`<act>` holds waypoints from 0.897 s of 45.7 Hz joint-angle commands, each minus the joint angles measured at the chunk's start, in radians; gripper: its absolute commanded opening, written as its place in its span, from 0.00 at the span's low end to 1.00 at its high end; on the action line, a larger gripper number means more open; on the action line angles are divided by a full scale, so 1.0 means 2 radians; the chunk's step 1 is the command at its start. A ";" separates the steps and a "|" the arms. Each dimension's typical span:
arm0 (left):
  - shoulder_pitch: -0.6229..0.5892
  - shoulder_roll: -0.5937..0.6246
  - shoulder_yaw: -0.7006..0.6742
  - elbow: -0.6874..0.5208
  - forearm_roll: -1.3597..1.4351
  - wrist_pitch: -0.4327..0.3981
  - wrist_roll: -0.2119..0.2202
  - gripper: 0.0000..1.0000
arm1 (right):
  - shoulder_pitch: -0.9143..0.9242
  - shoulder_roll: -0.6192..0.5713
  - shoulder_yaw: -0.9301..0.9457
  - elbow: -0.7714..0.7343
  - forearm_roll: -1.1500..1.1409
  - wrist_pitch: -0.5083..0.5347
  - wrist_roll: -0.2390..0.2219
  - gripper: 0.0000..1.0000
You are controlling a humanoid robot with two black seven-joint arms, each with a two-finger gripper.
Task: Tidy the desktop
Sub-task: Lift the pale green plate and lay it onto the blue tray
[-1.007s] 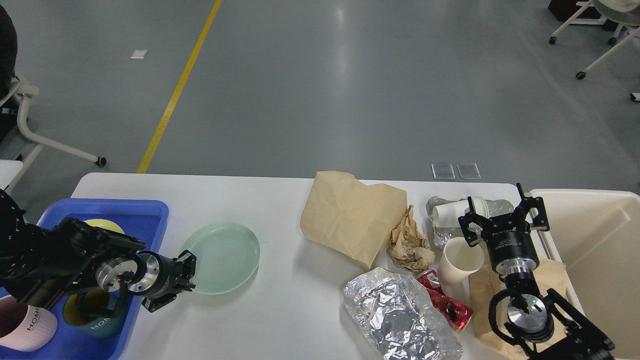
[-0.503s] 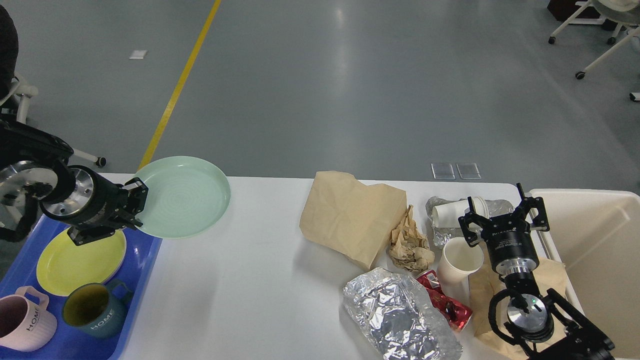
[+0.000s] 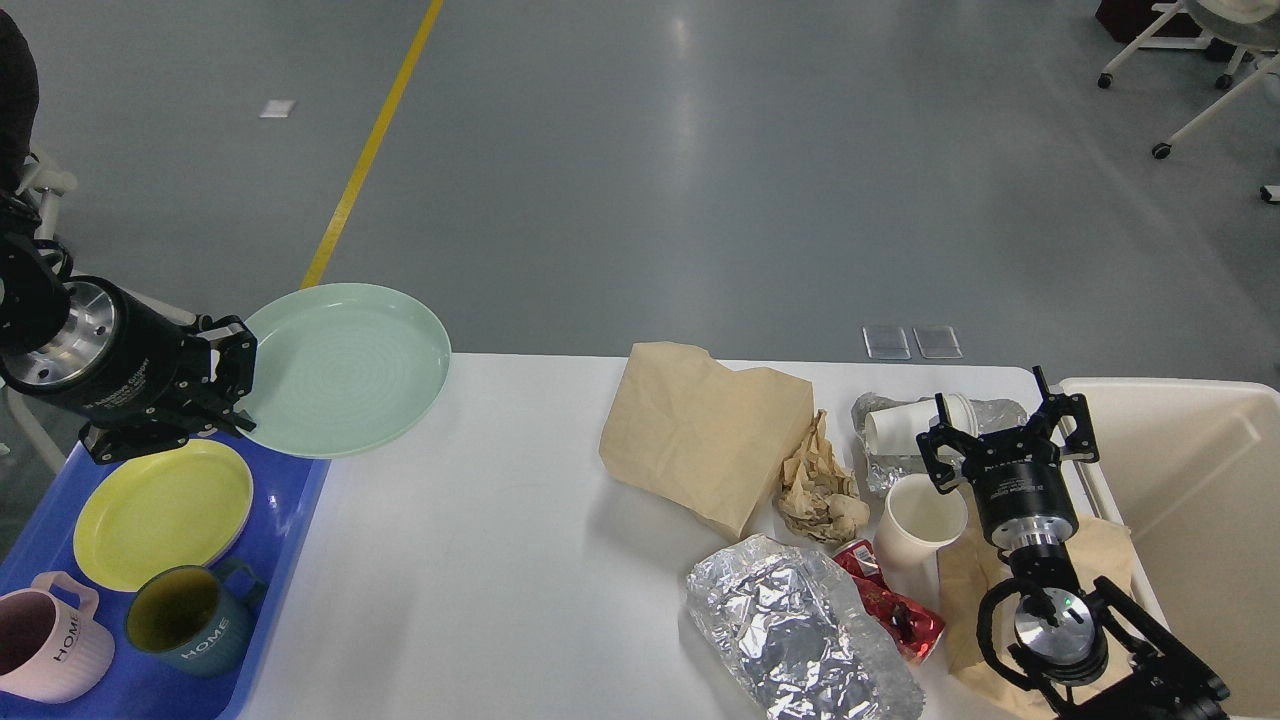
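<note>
The desktop [image 3: 500, 560] spanned the view's lower half, between a blue tray [image 3: 290, 560] at its left end and a beige bin [image 3: 1190, 480] at its right; the left gripper [image 3: 238, 385] clamped the rim of a pale green plate [image 3: 345, 368], held raised over the tray's far corner; the tray held a yellow plate [image 3: 160, 515] and two mugs; the right gripper [image 3: 1005, 425] stood spread, empty, above a paper cup [image 3: 920, 525] amid brown paper and foil.
</note>
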 commanded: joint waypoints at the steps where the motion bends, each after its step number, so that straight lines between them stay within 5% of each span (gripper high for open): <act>1: 0.042 0.037 0.001 0.050 0.006 0.000 0.005 0.00 | 0.000 0.000 0.000 0.000 0.000 0.000 0.000 1.00; 14: 0.209 0.116 -0.052 0.214 0.039 0.001 0.022 0.00 | 0.000 0.000 0.000 0.000 0.000 0.000 0.000 1.00; 26: 0.459 0.181 -0.271 0.358 0.125 0.003 0.098 0.00 | 0.000 0.000 0.000 0.000 0.000 0.000 0.000 1.00; 41: 0.496 0.182 -0.286 0.388 0.129 0.013 0.096 0.00 | 0.000 0.000 0.000 0.000 0.000 0.000 0.000 1.00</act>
